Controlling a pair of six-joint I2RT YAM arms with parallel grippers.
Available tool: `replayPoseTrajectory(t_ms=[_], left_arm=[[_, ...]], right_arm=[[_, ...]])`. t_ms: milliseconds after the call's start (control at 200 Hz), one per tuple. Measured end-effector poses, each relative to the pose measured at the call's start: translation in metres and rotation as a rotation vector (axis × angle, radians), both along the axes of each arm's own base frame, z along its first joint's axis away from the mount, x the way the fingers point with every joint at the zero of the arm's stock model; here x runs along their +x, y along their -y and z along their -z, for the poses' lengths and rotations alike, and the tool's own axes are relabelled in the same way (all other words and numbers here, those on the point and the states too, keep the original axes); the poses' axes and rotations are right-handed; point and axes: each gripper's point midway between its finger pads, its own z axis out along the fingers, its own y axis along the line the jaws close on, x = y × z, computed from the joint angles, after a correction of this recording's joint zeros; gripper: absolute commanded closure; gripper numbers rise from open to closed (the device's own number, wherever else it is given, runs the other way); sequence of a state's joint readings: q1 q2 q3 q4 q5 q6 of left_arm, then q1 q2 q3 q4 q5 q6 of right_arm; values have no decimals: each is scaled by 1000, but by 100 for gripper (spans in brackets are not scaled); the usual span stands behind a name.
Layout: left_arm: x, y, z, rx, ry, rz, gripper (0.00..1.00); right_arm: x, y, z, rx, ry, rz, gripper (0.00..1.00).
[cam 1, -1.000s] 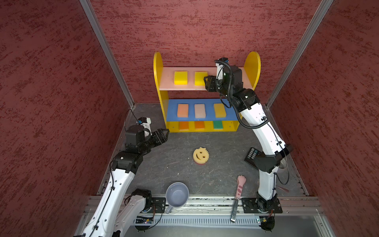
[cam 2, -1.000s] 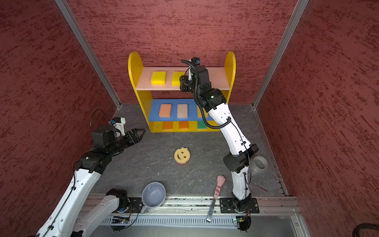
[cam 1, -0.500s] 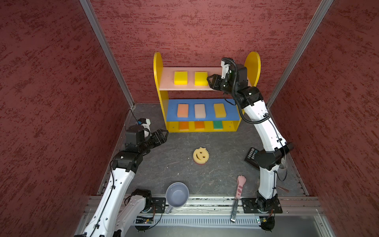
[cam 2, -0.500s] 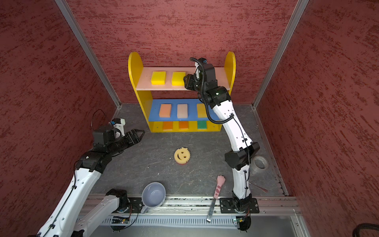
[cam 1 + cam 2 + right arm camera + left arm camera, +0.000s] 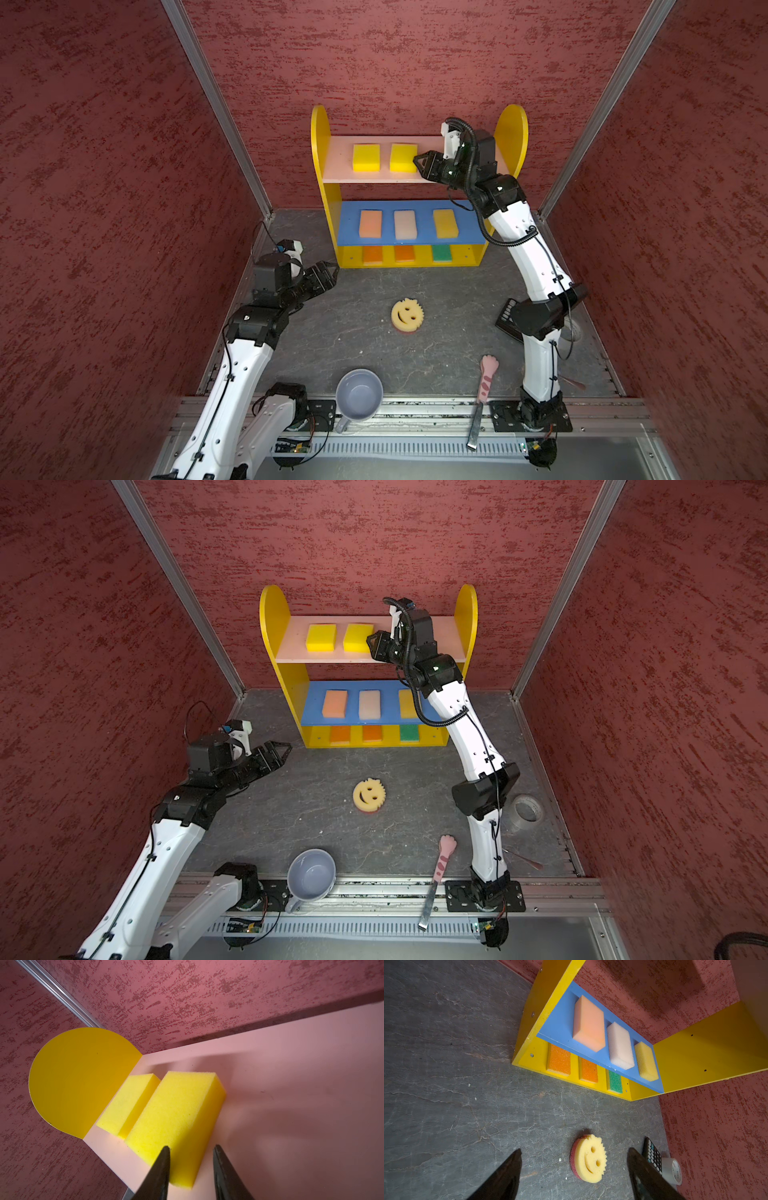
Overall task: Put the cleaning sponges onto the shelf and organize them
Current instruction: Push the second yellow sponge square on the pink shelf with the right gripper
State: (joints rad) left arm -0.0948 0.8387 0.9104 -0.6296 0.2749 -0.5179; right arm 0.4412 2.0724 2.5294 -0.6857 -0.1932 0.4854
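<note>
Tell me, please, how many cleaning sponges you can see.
9. Two yellow on the pink top board; peach, pale pink, yellow on the blue middle board; two orange, one green on the yellow bottom board; a smiley-face one on the floor. The right arm may hide more.

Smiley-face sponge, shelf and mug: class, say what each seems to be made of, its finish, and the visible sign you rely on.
Smiley-face sponge: soft foam, matte; fine pores show, with a pink layer underneath.
Shelf: probably painted wood or fibreboard, smooth satin; flat boards, screw heads in the side panel.
Mug: glazed ceramic or plastic, the look leaves it open; smooth grey-blue with a slight sheen.
</note>
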Motion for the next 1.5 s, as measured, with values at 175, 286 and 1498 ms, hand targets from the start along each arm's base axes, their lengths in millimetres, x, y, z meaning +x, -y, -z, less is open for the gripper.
replayPoseTrajectory(t_ms=[175,286,1498], left_arm=[[0,-3,2,1,-5,-9,20],[0,-4,5,2,-12,-12,20],[12,5,22,-40,-62,27,23]], right_arm=[[2,-3,2,19,-8,-8,91],[2,-4,1,30,-12,-11,98],[-8,19,-6,45,-34,-157,100]])
